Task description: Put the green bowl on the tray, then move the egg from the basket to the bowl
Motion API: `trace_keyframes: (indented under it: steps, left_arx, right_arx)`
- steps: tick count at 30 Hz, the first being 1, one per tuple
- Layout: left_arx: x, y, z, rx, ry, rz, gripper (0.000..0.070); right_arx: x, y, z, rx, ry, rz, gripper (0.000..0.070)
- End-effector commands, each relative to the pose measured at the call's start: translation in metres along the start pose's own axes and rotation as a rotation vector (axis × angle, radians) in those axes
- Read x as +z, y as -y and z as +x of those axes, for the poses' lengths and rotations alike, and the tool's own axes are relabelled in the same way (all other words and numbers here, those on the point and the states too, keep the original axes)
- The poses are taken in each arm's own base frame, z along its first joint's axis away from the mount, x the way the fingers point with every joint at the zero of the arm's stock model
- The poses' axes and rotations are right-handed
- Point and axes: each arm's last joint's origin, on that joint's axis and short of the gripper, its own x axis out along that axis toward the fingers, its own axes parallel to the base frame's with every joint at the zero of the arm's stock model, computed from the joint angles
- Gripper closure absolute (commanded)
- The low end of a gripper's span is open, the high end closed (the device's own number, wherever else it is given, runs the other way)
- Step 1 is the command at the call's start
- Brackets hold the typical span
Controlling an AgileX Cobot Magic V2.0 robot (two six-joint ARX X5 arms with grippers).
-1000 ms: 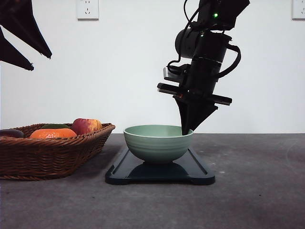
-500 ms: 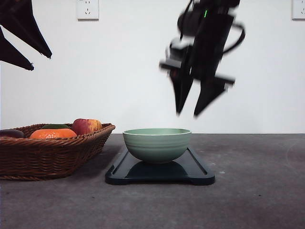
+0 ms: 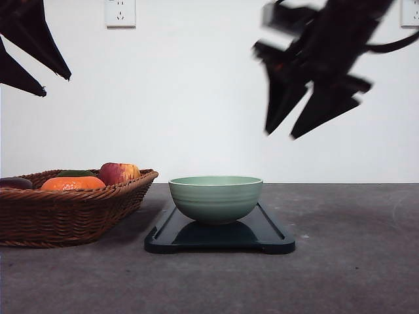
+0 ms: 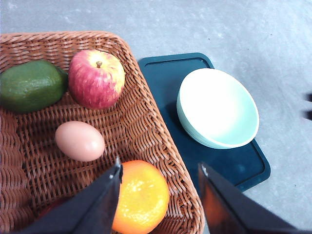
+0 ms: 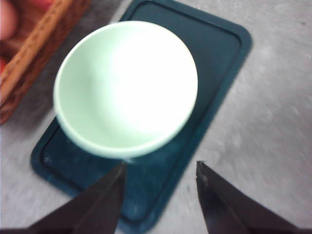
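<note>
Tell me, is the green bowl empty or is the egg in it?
Empty. The green bowl shows only bare glaze inside, sitting on the tray. The egg lies in the basket.

The front view sits low, near the surface [image 3: 340, 275], facing a white wall, side-on to the green bowl [image 3: 216, 198] on the tray [image 3: 220, 237]. Both wrist views look steeply down; the right one, closer and apparently motion-blurred, shares bowl, tray and basket [image 4: 141, 122] edge with the left
</note>
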Motion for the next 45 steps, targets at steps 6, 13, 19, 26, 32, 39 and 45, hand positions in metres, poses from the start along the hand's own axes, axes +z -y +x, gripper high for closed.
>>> trace_keyframes:
  steps: [6, 13, 19, 26, 32, 39, 45]
  left_arx:
    - [0.006, 0.002, -0.001, -0.012, 0.016, -0.039, 0.0388]
    - [0.004, 0.001, -0.001, -0.008, -0.008, -0.204, 0.0389]
    - [0.006, -0.001, 0.003, 0.043, -0.021, -0.303, 0.0391]
    - [0.027, -0.001, 0.02, 0.18, -0.135, -0.313, 0.0392]
    - [0.054, -0.002, 0.051, 0.314, -0.277, -0.289, 0.0391]
    - [0.066, -0.016, 0.1, 0.362, -0.42, -0.321, 0.0388]
    - [0.057, -0.03, 0.136, 0.397, -0.487, -0.404, 0.0356]
  right_arx:
    - [-0.04, 0.001, -0.034, -0.027, 0.09, -0.027, 0.0416]
    - [-0.066, 0.003, -0.06, -0.037, 0.153, -0.029, 0.0416]
    - [-0.068, 0.003, -0.072, -0.056, 0.187, -0.03, 0.0416]
    - [-0.067, 0.002, -0.072, -0.054, 0.198, -0.03, 0.0416]
    - [-0.067, 0.002, -0.072, -0.054, 0.201, -0.031, 0.0416]
    - [-0.067, 0.002, -0.072, -0.054, 0.2, -0.031, 0.0416]
    - [-0.067, 0.002, -0.072, -0.051, 0.201, -0.035, 0.0416]
